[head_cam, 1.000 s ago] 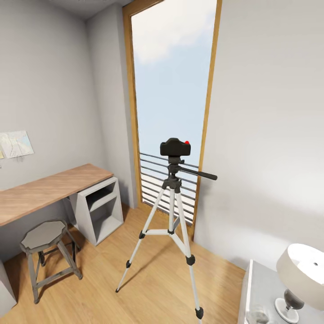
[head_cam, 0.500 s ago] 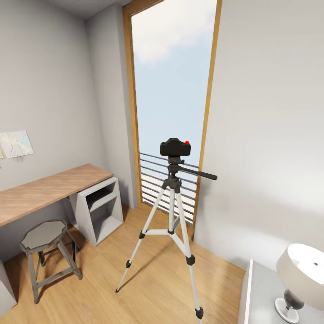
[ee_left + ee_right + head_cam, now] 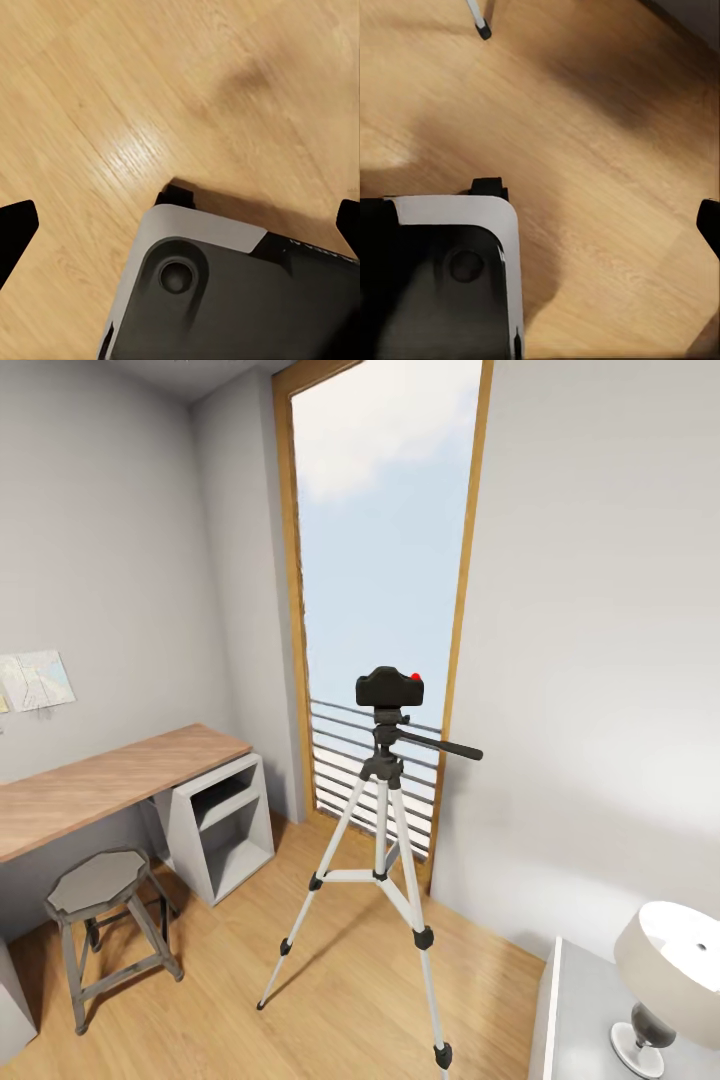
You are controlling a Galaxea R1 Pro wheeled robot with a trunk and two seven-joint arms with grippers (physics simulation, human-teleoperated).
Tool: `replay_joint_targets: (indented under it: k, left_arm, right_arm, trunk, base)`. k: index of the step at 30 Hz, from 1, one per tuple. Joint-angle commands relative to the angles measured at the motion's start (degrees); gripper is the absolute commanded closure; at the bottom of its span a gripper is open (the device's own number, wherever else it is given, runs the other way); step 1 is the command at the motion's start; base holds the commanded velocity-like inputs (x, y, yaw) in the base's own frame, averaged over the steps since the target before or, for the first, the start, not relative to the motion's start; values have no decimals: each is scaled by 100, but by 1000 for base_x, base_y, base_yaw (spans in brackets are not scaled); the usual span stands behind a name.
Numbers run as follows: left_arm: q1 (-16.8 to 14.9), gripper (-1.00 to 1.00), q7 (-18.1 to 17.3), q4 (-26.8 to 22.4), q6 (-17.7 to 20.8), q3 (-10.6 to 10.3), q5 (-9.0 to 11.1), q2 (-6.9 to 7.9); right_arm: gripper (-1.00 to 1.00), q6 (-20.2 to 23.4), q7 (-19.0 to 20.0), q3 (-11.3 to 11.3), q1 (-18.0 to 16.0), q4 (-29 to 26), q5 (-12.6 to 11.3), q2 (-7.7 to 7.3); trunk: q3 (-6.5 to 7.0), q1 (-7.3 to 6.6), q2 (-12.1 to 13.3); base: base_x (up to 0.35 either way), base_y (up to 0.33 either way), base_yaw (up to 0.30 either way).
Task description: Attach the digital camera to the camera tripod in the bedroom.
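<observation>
Already the digital camera (image 3: 389,687) sits atop the camera tripod (image 3: 384,830); I'd check it's level (both grippers' fingers spread apart, empty, over floor).

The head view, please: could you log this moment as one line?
digital camera: seated on camera tripod | tripod: standing by window | stool: beside desk

Head view looks from standing height across the room at the tripod (image 3: 385,840) and window (image 3: 385,560). Both wrist views look straight down, close over the wood floor (image 3: 112,97), which all views share.
</observation>
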Motion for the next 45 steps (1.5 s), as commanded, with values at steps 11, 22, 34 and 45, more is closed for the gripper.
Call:
replay_joint_targets:
  k: [11,22,34,45]
  left_arm:
    - [6,-100,-3,14,-23,-48,55,-19]
    - [10,-100,-3,2,-51,-47,42,-16]
    - [12,-100,-10,-40,-57,-40,3,-8]
    - [11,-100,-11,-85,-63,-40,1,-3]
  right_arm:
    - [-100,-179,8,-56,226,21,42,170]
    - [-100,-144,9,-56,254,20,32,181]
    - [-100,-130,12,-66,256,13,38,167]
    - [-100,-126,24,-51,258,13,65,184]
  trunk:
    - [-8,1,-6]
    - [-8,1,-6]
    - [-8,1,-6]
    - [-8,1,-6]
  base:
    - [0,0,0]
    - [0,0,0]
    - [0,0,0]
    - [0,0,0]
